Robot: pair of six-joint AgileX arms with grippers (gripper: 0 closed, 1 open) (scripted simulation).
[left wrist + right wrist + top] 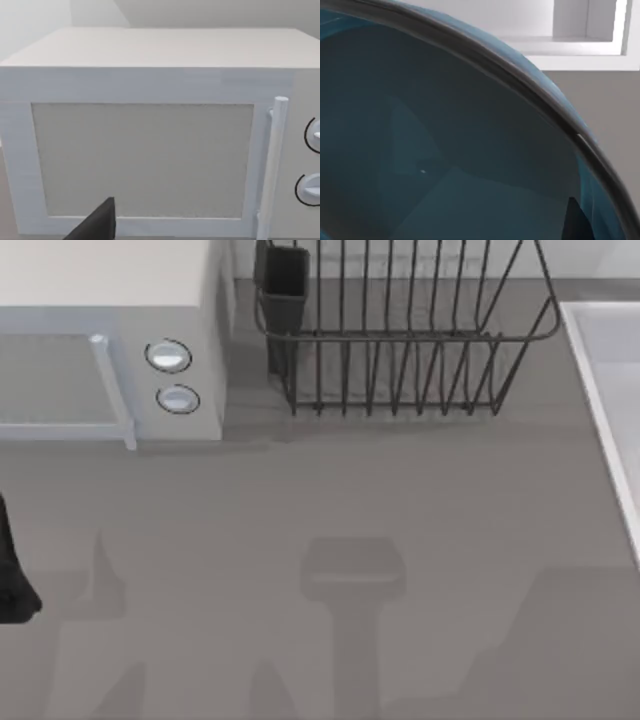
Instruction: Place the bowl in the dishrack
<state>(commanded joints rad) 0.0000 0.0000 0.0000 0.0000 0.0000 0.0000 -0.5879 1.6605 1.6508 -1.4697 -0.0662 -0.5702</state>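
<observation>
At the left edge of the tabletop, a dark piece of my left arm pokes into the top view. My left wrist view has a dark finger low in the picture; I cannot tell whether my left fingers are spread or pressed together. That camera faces one white microwave, with one upright door handle and two round knobs, both cut by the picture's border there. From above, the microwave sits at the far left corner, cropped at the top and left.

One dishrack stands at the far edge, just beside the microwave, its far side cut off, with one dark cutlery cup at its left end.

One teal bowl looms close in my right wrist view, its dark rim arcing across. A small dark shape at the bowl's wall is hard to make out, so I cannot tell my right fingers' state. A pale tray-like edge runs along the tabletop's right edge.
</observation>
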